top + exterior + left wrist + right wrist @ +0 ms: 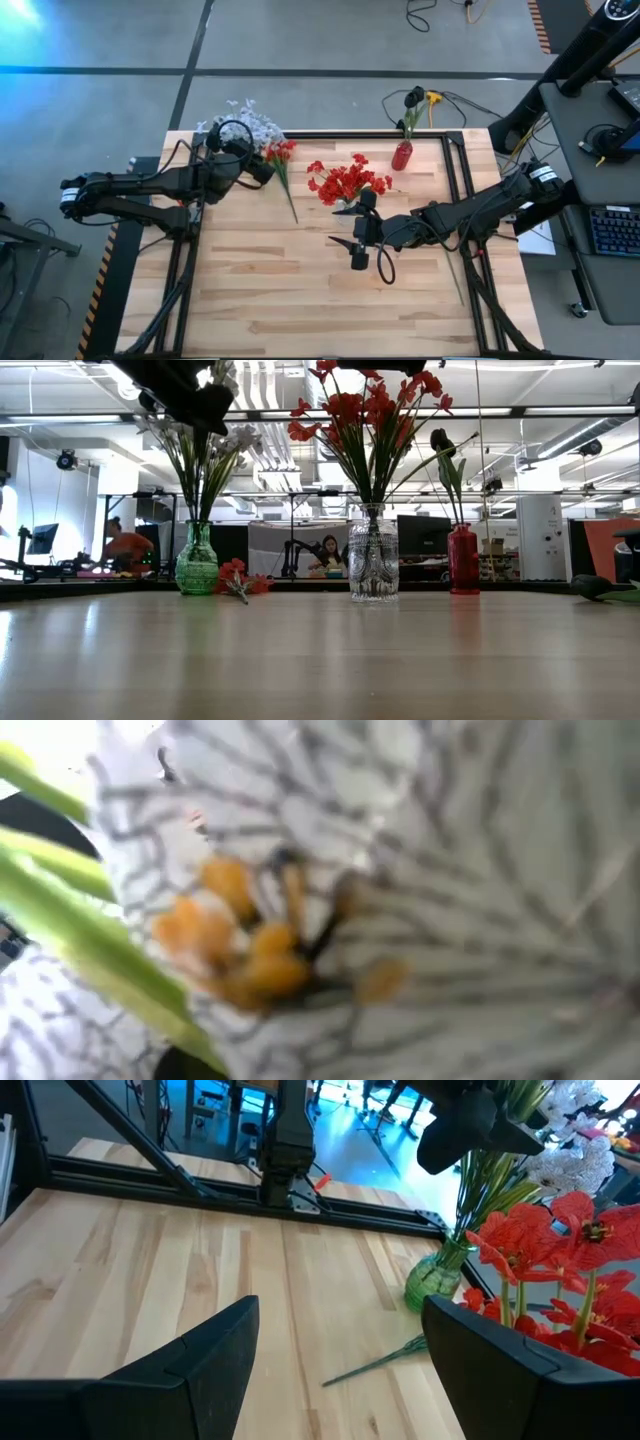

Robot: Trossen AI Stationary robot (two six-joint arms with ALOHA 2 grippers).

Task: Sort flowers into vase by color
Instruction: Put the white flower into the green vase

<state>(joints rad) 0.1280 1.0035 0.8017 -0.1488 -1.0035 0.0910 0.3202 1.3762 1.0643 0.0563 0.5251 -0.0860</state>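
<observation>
Left wrist view, white blossom (400,890) close-up, elsewhere small

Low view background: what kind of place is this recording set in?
Probably an open robotics lab or workshop: seated people at monitors, exposed ceiling framing, and a wooden table on a concrete floor with loose cables.

A pale butcher-block wooden table (300,290) with a black metal frame stands on a grey concrete floor (300,40) crossed by dark seams. Yellow and black cables (440,100) lie tangled on the floor just beyond the table's far edge. To the right, a dark side desk (590,120) carries a black keyboard (612,232). Across the room behind the table, a seated person in an orange top (125,545) works at a monitor, and another person (328,555) sits farther back, perhaps at a bench.
</observation>
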